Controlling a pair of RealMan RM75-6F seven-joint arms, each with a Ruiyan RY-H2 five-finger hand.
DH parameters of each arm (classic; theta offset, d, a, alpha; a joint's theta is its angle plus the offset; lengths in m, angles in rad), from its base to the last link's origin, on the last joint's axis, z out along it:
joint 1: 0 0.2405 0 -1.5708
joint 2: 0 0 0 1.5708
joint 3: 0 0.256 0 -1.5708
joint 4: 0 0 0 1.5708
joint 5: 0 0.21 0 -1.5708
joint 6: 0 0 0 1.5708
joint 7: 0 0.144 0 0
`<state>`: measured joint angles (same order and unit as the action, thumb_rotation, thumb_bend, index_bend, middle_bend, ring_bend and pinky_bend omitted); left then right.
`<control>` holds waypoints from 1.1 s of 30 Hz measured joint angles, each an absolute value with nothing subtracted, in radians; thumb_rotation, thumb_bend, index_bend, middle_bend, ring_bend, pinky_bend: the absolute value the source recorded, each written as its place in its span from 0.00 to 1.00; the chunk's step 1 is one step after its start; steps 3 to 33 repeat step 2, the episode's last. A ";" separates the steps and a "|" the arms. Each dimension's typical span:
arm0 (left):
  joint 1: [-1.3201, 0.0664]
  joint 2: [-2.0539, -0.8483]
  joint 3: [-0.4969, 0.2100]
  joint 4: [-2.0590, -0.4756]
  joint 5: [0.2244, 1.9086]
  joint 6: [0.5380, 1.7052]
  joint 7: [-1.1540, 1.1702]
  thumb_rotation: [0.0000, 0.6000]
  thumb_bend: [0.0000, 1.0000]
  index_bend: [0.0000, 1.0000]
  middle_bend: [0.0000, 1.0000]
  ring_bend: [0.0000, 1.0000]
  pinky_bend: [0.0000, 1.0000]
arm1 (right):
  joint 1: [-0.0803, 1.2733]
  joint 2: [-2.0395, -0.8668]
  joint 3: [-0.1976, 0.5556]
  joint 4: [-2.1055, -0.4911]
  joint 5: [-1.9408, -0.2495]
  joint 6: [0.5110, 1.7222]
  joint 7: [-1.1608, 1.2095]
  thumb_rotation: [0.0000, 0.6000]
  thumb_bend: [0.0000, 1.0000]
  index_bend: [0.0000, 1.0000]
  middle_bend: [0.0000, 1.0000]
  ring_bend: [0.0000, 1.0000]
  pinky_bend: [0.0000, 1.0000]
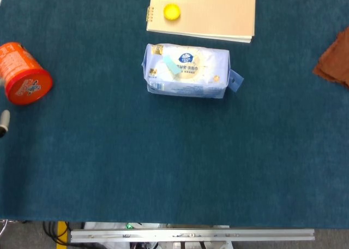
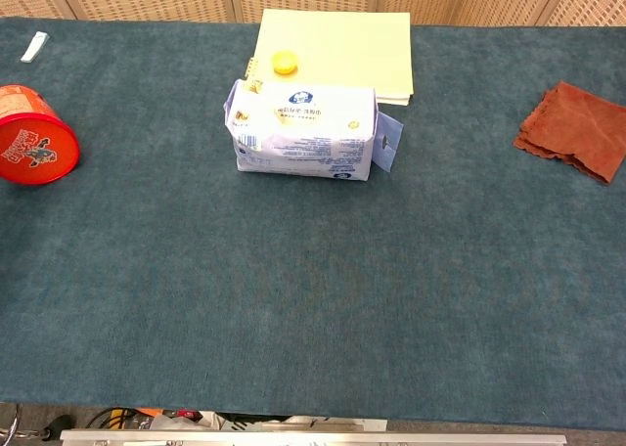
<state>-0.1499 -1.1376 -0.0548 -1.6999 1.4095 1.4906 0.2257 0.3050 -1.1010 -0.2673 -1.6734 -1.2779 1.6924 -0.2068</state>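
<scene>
At the worktop's (image 2: 293,299) left edge, my left robot hand (image 1: 3,122) barely shows near the can (image 1: 23,74), its grip untellable.

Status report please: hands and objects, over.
Right hand out of view. Left hand only a sliver at frame edge, state unclear, beside orange can. Wipes pack lies mid-table.

Glossy plastic wipes pack (image 1: 186,70), prob. paper notebook (image 1: 203,11).

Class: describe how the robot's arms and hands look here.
Only a sliver of the left hand shows at the head view's left edge: pale grey, rounded, dark-tipped. No arms or hand markings visible; right hand out of view.
</scene>
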 measured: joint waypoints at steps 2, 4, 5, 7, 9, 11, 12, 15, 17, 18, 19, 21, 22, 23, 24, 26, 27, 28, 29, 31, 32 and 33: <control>-0.139 -1.134 -0.043 -1.704 1.420 1.497 0.228 1.00 0.36 0.25 0.47 0.45 0.41 | 0.279 -1.098 -0.258 -1.673 -1.300 1.701 -0.207 0.85 0.50 0.01 0.33 0.27 0.50; -0.139 -1.134 -0.043 -1.704 1.420 1.497 0.228 1.00 0.36 0.25 0.47 0.45 0.41 | 0.279 -1.098 -0.258 -1.673 -1.300 1.701 -0.207 0.85 0.50 0.01 0.33 0.27 0.50; -0.139 -1.134 -0.043 -1.704 1.420 1.497 0.228 1.00 0.36 0.25 0.47 0.45 0.41 | 0.279 -1.098 -0.258 -1.673 -1.300 1.701 -0.207 0.85 0.50 0.01 0.33 0.27 0.50; -0.139 -1.134 -0.043 -1.704 1.420 1.497 0.228 1.00 0.36 0.25 0.47 0.45 0.41 | 0.279 -1.098 -0.258 -1.673 -1.300 1.701 -0.207 0.85 0.50 0.01 0.33 0.27 0.50; -0.139 -1.134 -0.043 -1.704 1.420 1.497 0.228 1.00 0.36 0.25 0.47 0.45 0.41 | 0.279 -1.098 -0.258 -1.673 -1.300 1.701 -0.207 0.85 0.50 0.01 0.33 0.27 0.50; -0.139 -1.134 -0.043 -1.704 1.420 1.497 0.228 1.00 0.36 0.25 0.47 0.45 0.41 | 0.279 -1.098 -0.258 -1.673 -1.300 1.701 -0.207 0.85 0.50 0.01 0.33 0.27 0.50; -0.139 -1.134 -0.043 -1.704 1.420 1.497 0.228 1.00 0.36 0.25 0.47 0.45 0.41 | 0.279 -1.098 -0.258 -1.673 -1.300 1.701 -0.207 0.85 0.50 0.01 0.33 0.27 0.50; -0.139 -1.134 -0.043 -1.704 1.420 1.497 0.228 1.00 0.36 0.25 0.47 0.45 0.41 | 0.279 -1.098 -0.258 -1.673 -1.300 1.701 -0.207 0.85 0.50 0.01 0.33 0.27 0.50; -0.139 -1.134 -0.043 -1.704 1.420 1.497 0.228 1.00 0.36 0.25 0.47 0.45 0.41 | 0.279 -1.098 -0.258 -1.673 -1.300 1.701 -0.207 0.85 0.50 0.01 0.33 0.27 0.50; -0.139 -1.134 -0.043 -1.704 1.420 1.497 0.228 1.00 0.36 0.25 0.47 0.45 0.41 | 0.279 -1.098 -0.258 -1.673 -1.300 1.701 -0.207 0.85 0.50 0.01 0.33 0.27 0.50; -0.139 -1.134 -0.043 -1.704 1.420 1.497 0.228 1.00 0.36 0.25 0.47 0.45 0.41 | 0.279 -1.098 -0.258 -1.673 -1.300 1.701 -0.207 0.85 0.50 0.01 0.33 0.27 0.50; -0.139 -1.134 -0.043 -1.704 1.420 1.497 0.228 1.00 0.36 0.25 0.47 0.45 0.41 | 0.279 -1.098 -0.258 -1.673 -1.300 1.701 -0.207 0.85 0.50 0.01 0.33 0.27 0.50; -0.139 -1.134 -0.043 -1.704 1.420 1.497 0.228 1.00 0.36 0.25 0.47 0.45 0.41 | 0.279 -1.098 -0.258 -1.673 -1.300 1.701 -0.207 0.85 0.50 0.01 0.33 0.27 0.50; -0.139 -1.134 -0.043 -1.704 1.420 1.497 0.228 1.00 0.36 0.25 0.47 0.45 0.41 | 0.279 -1.098 -0.258 -1.673 -1.300 1.701 -0.207 0.85 0.50 0.01 0.33 0.27 0.50; -0.139 -1.134 -0.043 -1.704 1.420 1.497 0.228 1.00 0.36 0.25 0.47 0.45 0.41 | 0.279 -1.098 -0.258 -1.673 -1.300 1.701 -0.207 0.85 0.50 0.01 0.33 0.27 0.50; -0.139 -1.134 -0.043 -1.704 1.420 1.497 0.228 1.00 0.36 0.25 0.47 0.45 0.41 | 0.279 -1.098 -0.258 -1.673 -1.300 1.701 -0.207 0.85 0.50 0.01 0.33 0.27 0.50; -0.139 -1.134 -0.043 -1.704 1.420 1.497 0.228 1.00 0.36 0.25 0.47 0.45 0.41 | 0.279 -1.098 -0.258 -1.673 -1.300 1.701 -0.207 0.85 0.50 0.01 0.33 0.27 0.50; -0.139 -1.134 -0.043 -1.704 1.420 1.497 0.228 1.00 0.36 0.25 0.47 0.45 0.41 | 0.279 -1.098 -0.258 -1.673 -1.300 1.701 -0.207 0.85 0.50 0.01 0.33 0.27 0.50; -0.139 -1.134 -0.043 -1.704 1.420 1.497 0.228 1.00 0.36 0.25 0.47 0.45 0.41 | 0.279 -1.098 -0.258 -1.673 -1.300 1.701 -0.207 0.85 0.50 0.01 0.33 0.27 0.50; -0.139 -1.134 -0.043 -1.704 1.420 1.497 0.228 1.00 0.36 0.25 0.47 0.45 0.41 | 0.279 -1.098 -0.258 -1.673 -1.300 1.701 -0.207 0.85 0.50 0.01 0.33 0.27 0.50; -0.139 -1.134 -0.043 -1.704 1.420 1.497 0.228 1.00 0.36 0.25 0.47 0.45 0.41 | 0.279 -1.098 -0.258 -1.673 -1.300 1.701 -0.207 0.85 0.50 0.01 0.33 0.27 0.50; -0.139 -1.134 -0.043 -1.704 1.420 1.497 0.228 1.00 0.36 0.25 0.47 0.45 0.41 | 0.279 -1.098 -0.258 -1.673 -1.300 1.701 -0.207 0.85 0.50 0.01 0.33 0.27 0.50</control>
